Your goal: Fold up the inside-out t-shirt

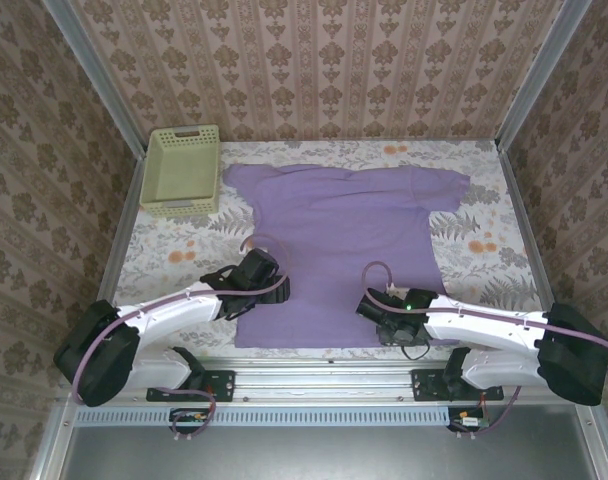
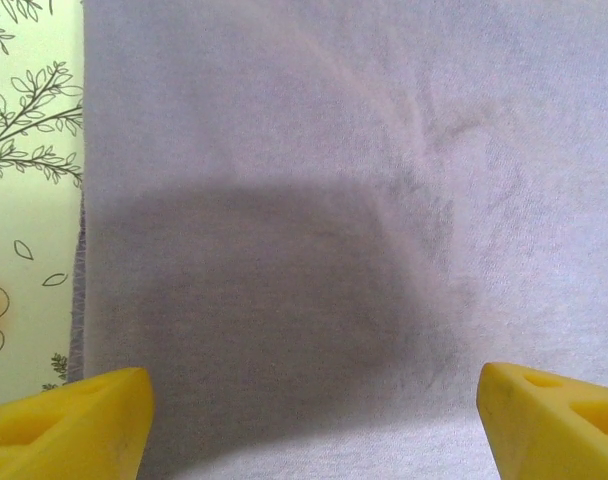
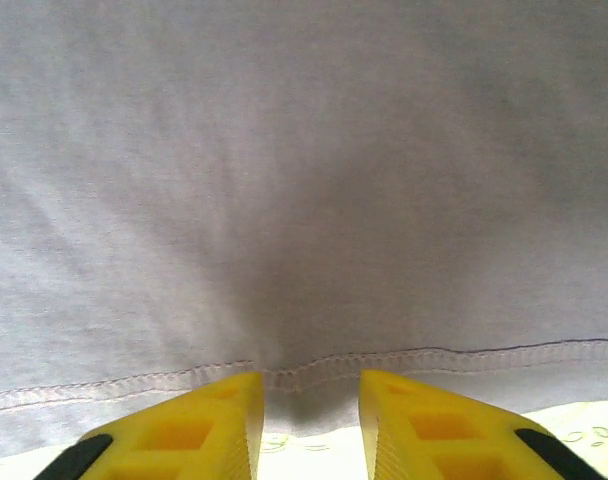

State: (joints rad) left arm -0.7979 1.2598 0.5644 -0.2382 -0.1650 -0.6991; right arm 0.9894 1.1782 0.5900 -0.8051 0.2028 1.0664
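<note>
The pale green basket (image 1: 182,165) stood on the surface (image 1: 484,260), its bare floor showing; the lavender t-shirt (image 1: 339,235) lay spread flat just right of the basket; nearer than the basket, the left fingers (image 2: 74,425) gaped wide over the cloth; the right fingers (image 3: 199,425) stood narrowly parted at the hem.

T-shirt (image 1: 339,250): soft knit cloth, matt, faintly fuzzy up close; hem carries a raised stitched seam. Basket (image 1: 181,170): moulded plastic with slotted walls and a dull sheen. Table cover (image 1: 484,250): smooth printed sheet with slight gloss; cloth or vinyl, cannot tell. Fingers of left gripper (image 2: 314,385) and right gripper (image 3: 311,385): matt plastic, hollow-celled, a little grainy. Arm shells (image 1: 174,305): smooth glossy plastic, joints matt black. Rail (image 1: 324,365) at near edge: bare brushed metal. Walls (image 1: 314,60): matt patterned paper.
</note>
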